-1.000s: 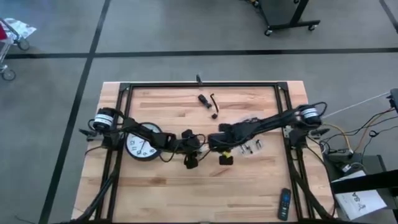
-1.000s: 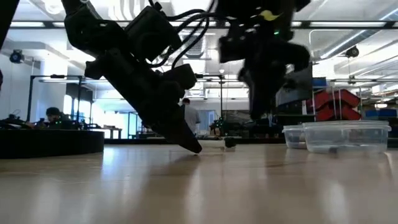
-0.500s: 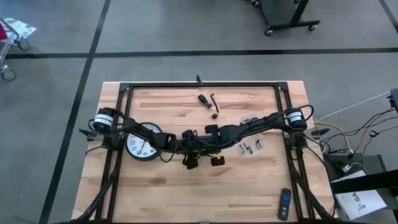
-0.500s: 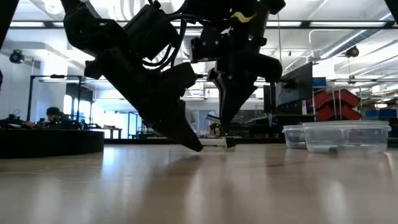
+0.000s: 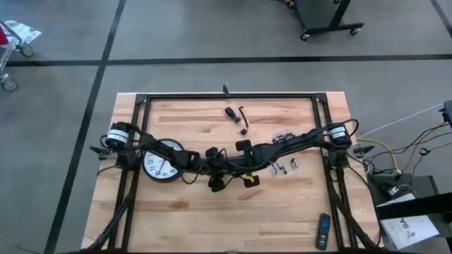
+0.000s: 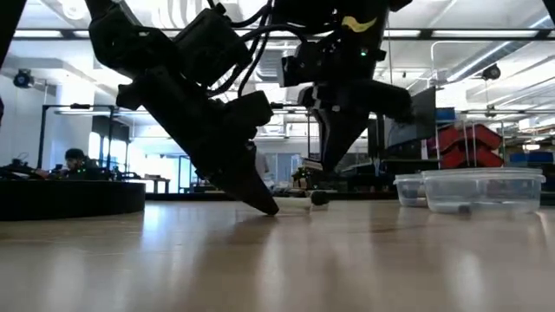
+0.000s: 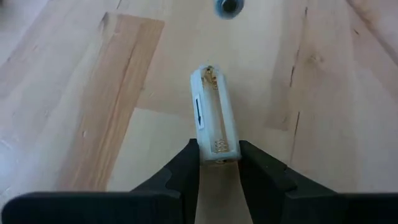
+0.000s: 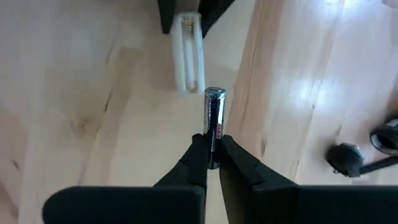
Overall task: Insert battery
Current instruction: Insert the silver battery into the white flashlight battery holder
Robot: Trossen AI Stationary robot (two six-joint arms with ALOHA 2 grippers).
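Two dark robot arms meet near the middle of a pale wood-plank worktop (image 5: 191,219) framed by black rails. The left gripper (image 7: 219,163), fingers narrowed, pinches one end of a white battery holder (image 7: 214,115) that lies flat on the boards, its empty slot with spring contacts facing up. The right gripper (image 8: 212,160) clamps a silver-and-black battery (image 8: 214,121) by its lower part, the cell's free end just beside the open end of the holder and nearly in line with it.

A round white clock (image 5: 161,164) lies near the worktop's left edge under the left arm. Clear plastic tubs (image 6: 473,189) with small parts sit toward the right edge, a black remote control (image 5: 322,231) lies at the near right corner, and small dark items (image 5: 236,116) rest near the far edge.

Around the table is a grey floor crossed by dark lines. At table height, the room behind shows ceiling strip lights, bright windows and a person (image 6: 74,161) seated at the far left.
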